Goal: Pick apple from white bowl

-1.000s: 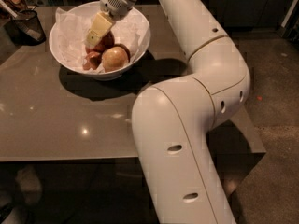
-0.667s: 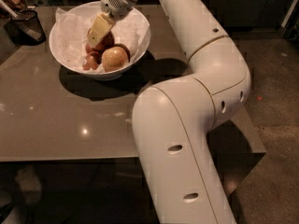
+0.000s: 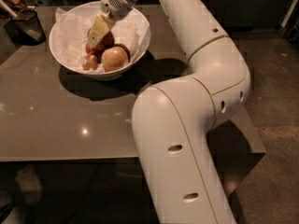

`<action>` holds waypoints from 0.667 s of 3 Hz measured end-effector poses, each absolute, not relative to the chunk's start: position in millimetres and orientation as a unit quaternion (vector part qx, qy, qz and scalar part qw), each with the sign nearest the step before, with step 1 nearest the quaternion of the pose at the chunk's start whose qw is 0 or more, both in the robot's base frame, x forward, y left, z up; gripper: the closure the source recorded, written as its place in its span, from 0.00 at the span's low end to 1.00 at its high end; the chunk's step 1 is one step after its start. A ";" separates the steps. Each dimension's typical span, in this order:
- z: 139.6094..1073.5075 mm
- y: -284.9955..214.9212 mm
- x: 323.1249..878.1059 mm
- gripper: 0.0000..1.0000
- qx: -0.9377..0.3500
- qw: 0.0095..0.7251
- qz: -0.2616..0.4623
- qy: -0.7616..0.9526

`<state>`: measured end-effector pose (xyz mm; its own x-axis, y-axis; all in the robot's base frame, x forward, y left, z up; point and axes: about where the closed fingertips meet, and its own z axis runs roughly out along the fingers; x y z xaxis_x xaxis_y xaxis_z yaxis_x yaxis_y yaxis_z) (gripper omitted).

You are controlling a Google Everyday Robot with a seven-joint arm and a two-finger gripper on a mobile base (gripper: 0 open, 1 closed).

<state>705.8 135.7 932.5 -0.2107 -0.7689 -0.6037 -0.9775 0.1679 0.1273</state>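
The white bowl [image 3: 70,59], lined with crinkled white paper, stands at the far left of the grey table [image 3: 70,120]. The deep-red apple [image 3: 108,40] lies in the middle of the bowl, mostly hidden behind my gripper. A yellow-tan apple [image 3: 115,59] lies in front of it and smaller reddish apples [image 3: 90,62] lie to its left. My gripper [image 3: 96,37] reaches down into the bowl from the upper right and sits right over the red apple, touching or nearly touching it.
A small black mesh basket [image 3: 25,26] stands at the table's far left edge. My own white arm [image 3: 187,125] fills the right half of the view and covers the table's right front part. Dark floor lies to the right.
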 end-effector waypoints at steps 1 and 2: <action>946.3 135.7 711.0 1.00 -0.585 0.231 0.251 0.736; 971.5 127.6 708.5 1.00 -0.580 0.260 0.246 0.732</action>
<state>708.5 127.6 971.5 -0.1913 -0.7215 -0.6654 -0.9769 0.2059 0.0576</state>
